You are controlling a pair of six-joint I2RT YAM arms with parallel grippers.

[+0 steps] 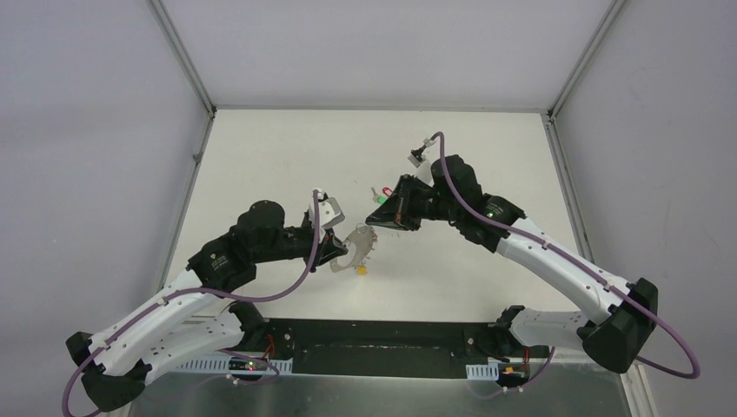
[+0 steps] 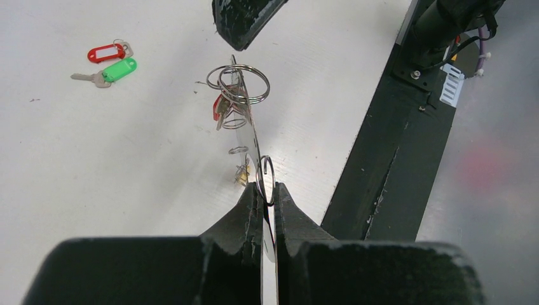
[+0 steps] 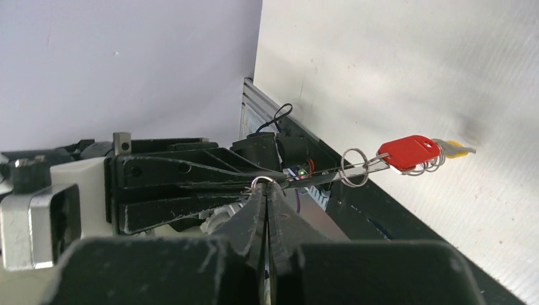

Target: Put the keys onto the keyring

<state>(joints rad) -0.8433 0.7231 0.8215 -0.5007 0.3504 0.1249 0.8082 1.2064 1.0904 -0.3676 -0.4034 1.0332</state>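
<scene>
While the left wrist view shows it edge-on, the keyring (image 2: 252,133) reads as one thin grey line rising from bottom centre toward the upper middle of the frame. My left gripper (image 2: 267,190) is pressed together on its lower rim, pinching the flat metal plate. In the overhead view the same keyring (image 1: 359,246) sits at centre frame, between the tips of the two arms. My right gripper (image 3: 267,190) is also pressed together. Its tips meet at a small split ring (image 3: 262,182) on the near rim, low centre in the right wrist view. Whether that ring is actually caught between the pads I cannot tell.

Already threaded are two keys, one with a red tag (image 3: 410,151) and one with a yellow tag (image 3: 454,147). They sit right of centre in the right wrist view, each on its own bright wire loop. Not yet threaded are a red-tagged key (image 2: 105,52) and a green-tagged key (image 2: 117,70). These lie just beside each other on the white table (image 2: 95,159), upper left of the left wrist view.

Handling, as I judge it:
- **Keyring:** light, stiff yet springy, with a smooth flat metal plate that is apt to swivel in a two-pad pinch. It is best held on a bare stretch of rim, away from the loops.
- **Keys:** tiny, flat, hard metal, lying low on a matte surface. Their oval plastic tags are glossy and thicker, and so the easier hold.
- **Risk:** nothing looks fragile, though the slim loops could snag one another.
</scene>
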